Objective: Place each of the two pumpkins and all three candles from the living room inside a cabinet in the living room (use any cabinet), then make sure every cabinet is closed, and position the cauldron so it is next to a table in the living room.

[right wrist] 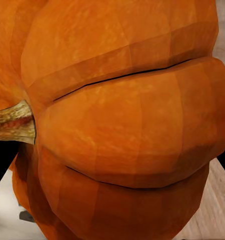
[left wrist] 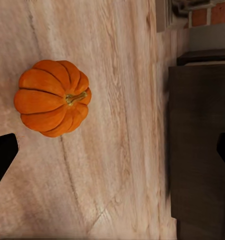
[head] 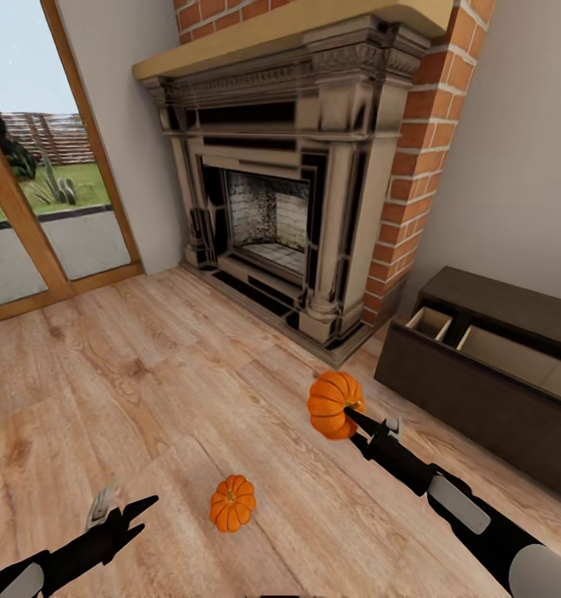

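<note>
At centre right of the head view, my right gripper [head: 352, 409] is clamped on one pumpkin [head: 332, 404], held above the floor [head: 147, 374] near the cabinet [head: 479, 399], whose drawers stand open. Lower centre, the second pumpkin [head: 232, 502] lies on the floor beside my left gripper [head: 122, 511], its fingers spread and empty.

A light wooden plank floor [head: 130, 365] carries one small orange pumpkin [head: 232, 502], a dark brown low cabinet [head: 479, 399] and a fireplace [head: 288, 191].
</note>
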Controlling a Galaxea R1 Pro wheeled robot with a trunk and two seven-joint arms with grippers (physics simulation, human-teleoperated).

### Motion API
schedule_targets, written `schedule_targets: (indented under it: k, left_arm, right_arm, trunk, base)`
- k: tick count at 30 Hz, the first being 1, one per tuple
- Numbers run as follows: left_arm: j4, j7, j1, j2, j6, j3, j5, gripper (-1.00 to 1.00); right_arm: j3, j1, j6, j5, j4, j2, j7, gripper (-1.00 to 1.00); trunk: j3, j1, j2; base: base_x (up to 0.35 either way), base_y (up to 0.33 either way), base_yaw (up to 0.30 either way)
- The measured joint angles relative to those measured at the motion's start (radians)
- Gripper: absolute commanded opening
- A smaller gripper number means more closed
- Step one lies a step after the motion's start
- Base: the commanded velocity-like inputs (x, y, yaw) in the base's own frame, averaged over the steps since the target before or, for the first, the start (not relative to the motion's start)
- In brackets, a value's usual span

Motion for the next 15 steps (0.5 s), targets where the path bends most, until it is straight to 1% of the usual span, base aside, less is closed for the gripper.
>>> schedule_targets:
  k: [6,15]
  left_arm:
    - [0.001,0.0,0.0,-0.001,-0.04,-0.001,0.0,1.0]
    - [0.002,-0.001,0.0,-0.002,-0.047,-0.003,0.0,1.0]
  right_arm:
    - [0.0,0.0,-0.017,0.0,0.0,0.0,-0.001,-1.0]
    - [0.0,0.0,-0.019,-0.001,0.0,0.0,-0.002,-1.0]
  trunk:
    - [-0.023,0.003,-0.001]
    - [-0.058,0.007,-0.004]
  base:
    - [0.0,0.0,0.0]
    - [0.0,0.0,0.0]
